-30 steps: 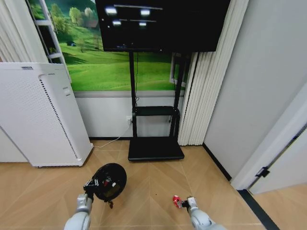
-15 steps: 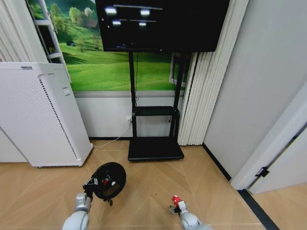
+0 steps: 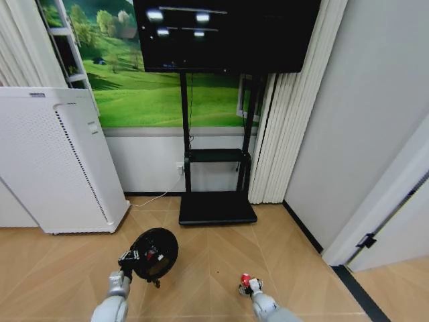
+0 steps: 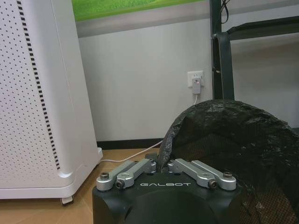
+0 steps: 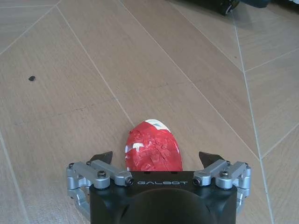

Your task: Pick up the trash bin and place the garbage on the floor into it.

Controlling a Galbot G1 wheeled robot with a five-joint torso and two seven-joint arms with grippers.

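Left end effector, low at the robot's left, clamped on the thin rim of the trash bin; bin tilted with its opening toward the camera, black liner and a red-and-white scrap visible inside; in the left wrist view, fingers closed together over the rim beside the white perforated appliance. Compared with the frame one second back, bin and left arm nearly unchanged, nudged only slightly. Right end effector drawn back from its position one second earlier and then edged slightly forward again, now low over the wooden floor at the red-and-white wad. In the right wrist view, fingers spread wide apart, wad lying on the floor between them, untouched by either tip as far as visible. Probable meaning: bin already secured, one piece seemingly deposited, right arm lined up for a grasp of the wad but not yet closed. Bottle and flat wrapper not identifiable here.
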